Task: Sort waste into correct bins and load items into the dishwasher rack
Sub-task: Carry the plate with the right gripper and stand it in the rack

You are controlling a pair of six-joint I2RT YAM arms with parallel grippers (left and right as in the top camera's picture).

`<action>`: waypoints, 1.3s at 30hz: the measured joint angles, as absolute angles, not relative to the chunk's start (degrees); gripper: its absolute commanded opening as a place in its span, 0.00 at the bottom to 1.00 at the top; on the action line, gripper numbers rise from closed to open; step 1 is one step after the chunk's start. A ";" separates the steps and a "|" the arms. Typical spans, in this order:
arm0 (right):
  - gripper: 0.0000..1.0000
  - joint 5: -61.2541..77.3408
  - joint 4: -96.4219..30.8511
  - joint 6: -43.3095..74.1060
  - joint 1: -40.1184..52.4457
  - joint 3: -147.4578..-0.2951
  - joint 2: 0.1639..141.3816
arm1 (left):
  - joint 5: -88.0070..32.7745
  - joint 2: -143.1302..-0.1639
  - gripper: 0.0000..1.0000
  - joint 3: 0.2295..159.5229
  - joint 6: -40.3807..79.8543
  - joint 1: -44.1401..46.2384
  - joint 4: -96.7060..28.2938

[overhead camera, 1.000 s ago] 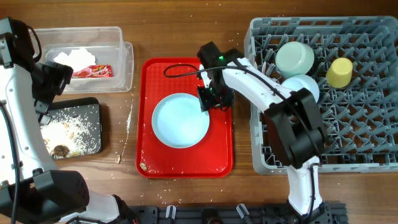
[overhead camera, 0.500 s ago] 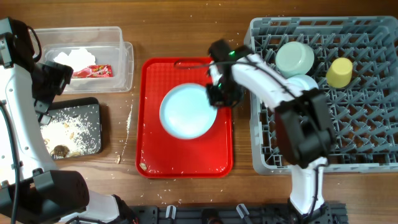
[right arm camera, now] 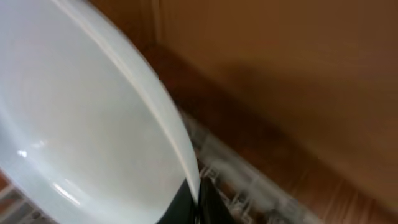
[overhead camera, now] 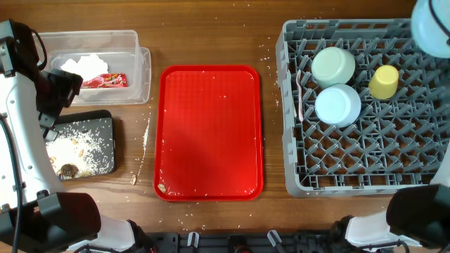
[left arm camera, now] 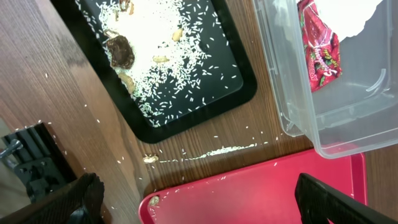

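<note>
The large light blue plate [overhead camera: 432,24] is in the air over the far right corner of the grey dishwasher rack [overhead camera: 365,161]. In the right wrist view my right gripper [right arm camera: 199,202] is shut on the rim of the plate [right arm camera: 81,124]. The pale green bowl [overhead camera: 333,65], light blue bowl [overhead camera: 338,105] and yellow cup [overhead camera: 384,81] sit in the rack. My left gripper [left arm camera: 199,205] is open and empty above the black tray. The clear tub [overhead camera: 133,42] holds the napkin [overhead camera: 84,67] and red wrapper [overhead camera: 105,81]. The black tray [overhead camera: 105,123] holds rice scraps [overhead camera: 74,147].
The flat red serving tray [overhead camera: 211,130] lies bare in the middle. Loose rice grains are scattered on the wood between the black tray and the red tray [left arm camera: 217,151]. The left arm [overhead camera: 28,140] stands along the left edge.
The right gripper lifted the plate off the red tray and carried it right and far, over the rack's corner. The right arm has mostly left the overhead view. The left arm has not moved.
</note>
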State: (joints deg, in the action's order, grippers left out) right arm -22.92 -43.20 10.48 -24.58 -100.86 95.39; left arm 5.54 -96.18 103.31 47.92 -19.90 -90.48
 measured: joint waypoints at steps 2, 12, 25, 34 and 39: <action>0.04 -29.39 -30.74 -2.85 -24.43 -97.49 98.32 | 5.52 -96.18 1.00 103.31 47.92 -19.90 -90.63; 0.04 -39.75 -20.34 -25.54 -24.18 -94.96 111.33 | 5.52 -96.18 1.00 103.31 47.92 -19.90 -90.65; 0.04 -42.50 -17.06 -27.59 -24.21 -94.96 112.16 | 5.52 -96.18 1.00 103.31 47.92 -19.90 -90.65; 1.00 -31.07 -21.87 -15.40 -24.32 -94.89 111.33 | 5.52 -96.18 1.00 103.31 47.92 -19.90 -90.65; 1.00 -11.88 -24.01 -0.84 -24.32 -94.74 93.62 | 5.52 -96.18 1.00 103.31 47.92 -19.90 -90.65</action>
